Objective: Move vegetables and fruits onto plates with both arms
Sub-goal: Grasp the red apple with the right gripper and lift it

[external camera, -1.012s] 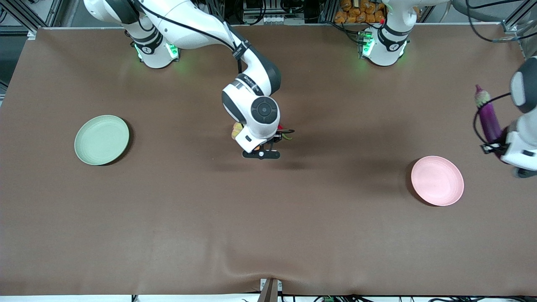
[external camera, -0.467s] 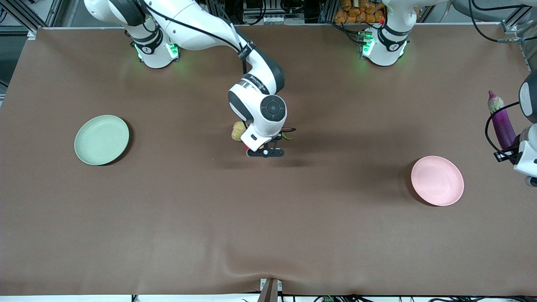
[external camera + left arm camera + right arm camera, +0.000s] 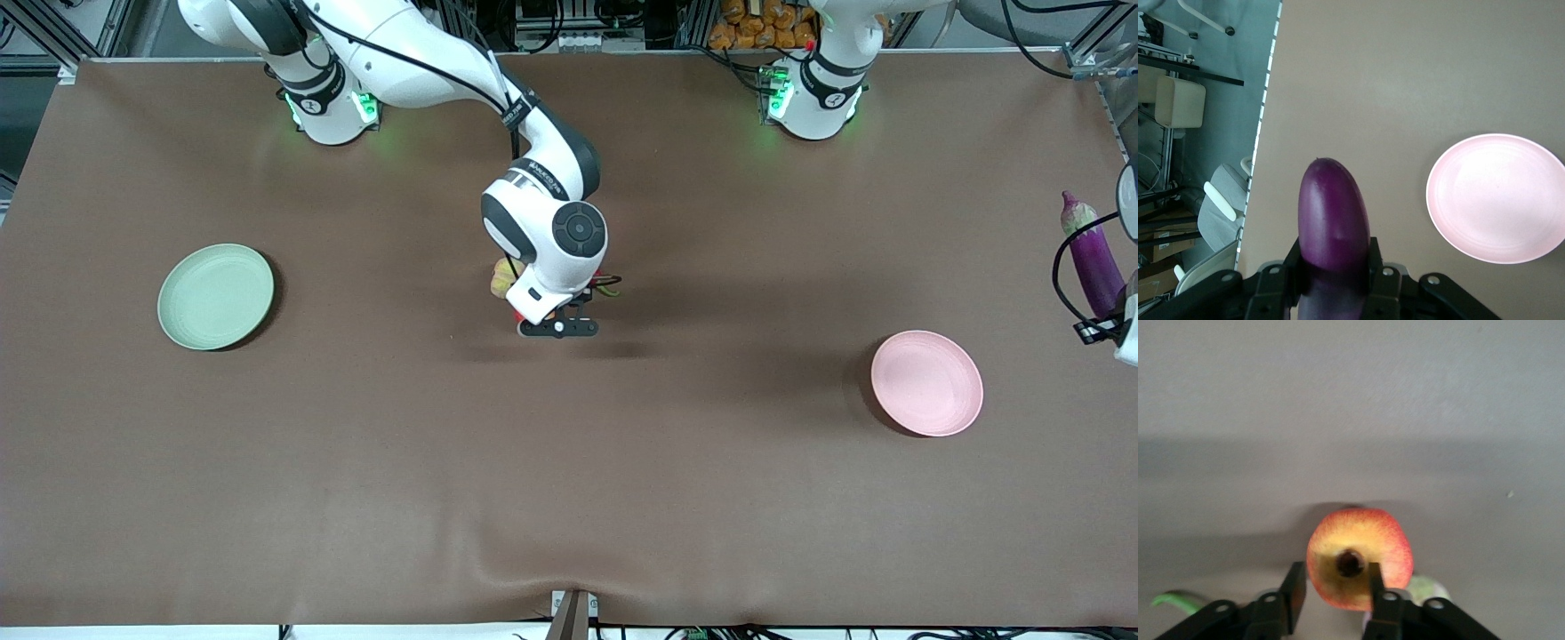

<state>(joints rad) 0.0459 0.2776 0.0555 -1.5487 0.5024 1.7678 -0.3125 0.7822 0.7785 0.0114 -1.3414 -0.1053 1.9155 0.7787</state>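
1. The left gripper (image 3: 1335, 277), clamped on the eggplant (image 3: 1093, 258), has carried it further out toward the left arm's edge of the table; the arm's wrist has mostly slid out of the front view, only a sliver still showing
2. The eggplant now hangs beside the pink plate (image 3: 926, 383)
3. The right gripper (image 3: 1331, 590) shifted slightly over the middle of the table, then back a touch
4. Its fingers closed in and now hover over the red-orange fruit (image 3: 1359, 557)
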